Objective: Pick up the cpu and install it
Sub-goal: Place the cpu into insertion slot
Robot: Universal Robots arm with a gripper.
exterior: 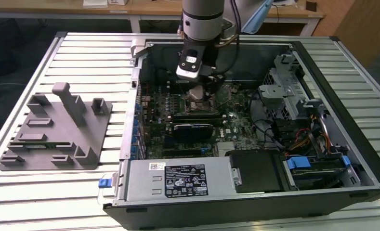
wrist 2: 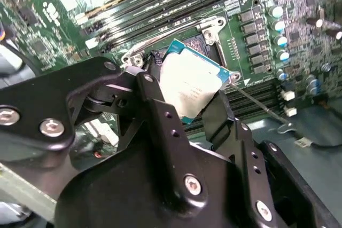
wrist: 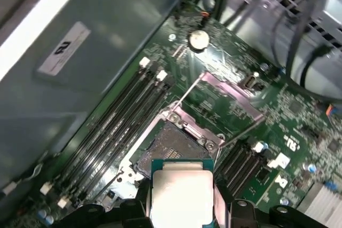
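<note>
The cpu [wrist 2: 191, 86] is clamped between the fingers [wrist 2: 160, 111], edges pinched. It's held just over the open motherboard socket [wrist: 170, 145], not seated yet.

The cpu [wrist 2: 191, 81] has a pale matt metal top; the end effector [wrist 2: 186, 92] is matt black.

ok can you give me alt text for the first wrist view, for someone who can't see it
The hand grips the cpu, a pale silver square with a green edge, right by the open socket on a green motherboard. The socket's metal cover is swung open, and rows of dark memory slots run alongside.
</note>
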